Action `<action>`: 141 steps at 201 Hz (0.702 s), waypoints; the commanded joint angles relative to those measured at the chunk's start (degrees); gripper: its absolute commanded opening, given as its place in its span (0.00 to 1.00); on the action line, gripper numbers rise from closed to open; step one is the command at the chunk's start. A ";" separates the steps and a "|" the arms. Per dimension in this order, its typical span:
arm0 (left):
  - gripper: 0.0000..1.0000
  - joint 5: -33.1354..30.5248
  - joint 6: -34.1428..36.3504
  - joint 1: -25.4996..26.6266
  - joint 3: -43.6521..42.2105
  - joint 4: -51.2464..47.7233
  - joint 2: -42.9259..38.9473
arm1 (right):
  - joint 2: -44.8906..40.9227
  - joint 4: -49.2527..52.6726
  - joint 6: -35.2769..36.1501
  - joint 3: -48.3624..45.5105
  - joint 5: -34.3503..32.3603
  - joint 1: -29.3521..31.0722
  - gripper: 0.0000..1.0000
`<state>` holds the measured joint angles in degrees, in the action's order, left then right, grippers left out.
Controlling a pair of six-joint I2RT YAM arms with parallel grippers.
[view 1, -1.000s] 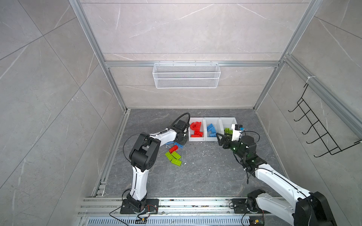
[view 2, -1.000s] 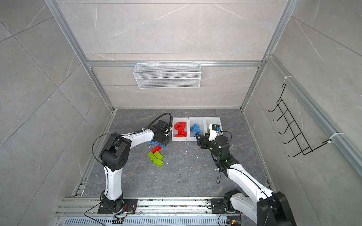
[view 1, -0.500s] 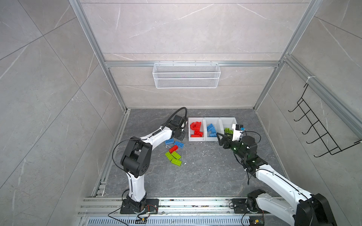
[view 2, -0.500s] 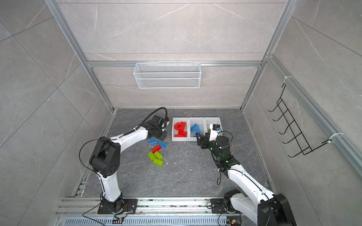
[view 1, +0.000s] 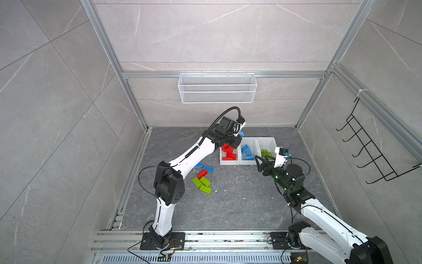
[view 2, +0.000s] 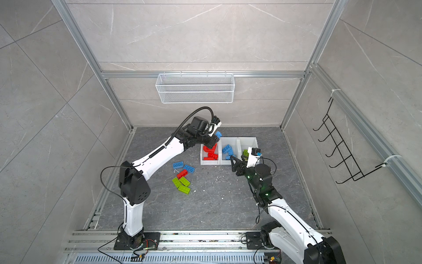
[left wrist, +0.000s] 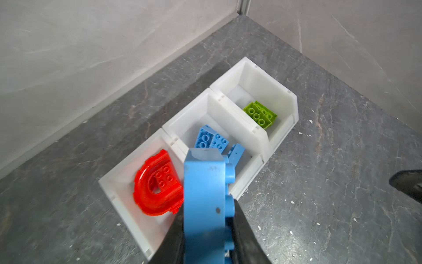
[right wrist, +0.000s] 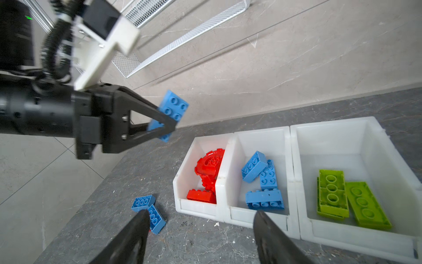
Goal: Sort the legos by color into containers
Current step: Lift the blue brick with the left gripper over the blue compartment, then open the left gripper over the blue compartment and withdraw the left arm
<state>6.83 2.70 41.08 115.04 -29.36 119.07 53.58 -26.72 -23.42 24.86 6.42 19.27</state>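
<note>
Left pincer [right wrist: 169, 128], clamped on a blue brick [right wrist: 174, 107], has swung up from the pile [view 1: 203, 178] on the desk [view 1: 228, 201] to above the red bin [view 1: 229, 162], centre frame. The blue bin [view 1: 249, 162] is next door. Right pincer [right wrist: 201, 213] waits, apart.

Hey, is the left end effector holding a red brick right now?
No, the left end effector is shut on a blue brick, not a red one.

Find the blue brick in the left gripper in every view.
In a top view: blue brick, by the bins' back left corner.
In a top view: blue brick, same corner.
Left wrist: brick fills the left gripper, before the bins.
Right wrist: brick raised beside the end bin.
Shared landmark: red arch.
</note>
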 commanded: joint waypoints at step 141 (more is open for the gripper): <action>0.40 9.68 -2.85 1.15 12.28 6.50 20.52 | -0.98 -0.10 0.35 0.10 -1.33 0.11 0.74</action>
<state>14.55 1.19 41.82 123.17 -24.71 137.29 53.23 -26.85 -23.38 24.80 5.56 19.27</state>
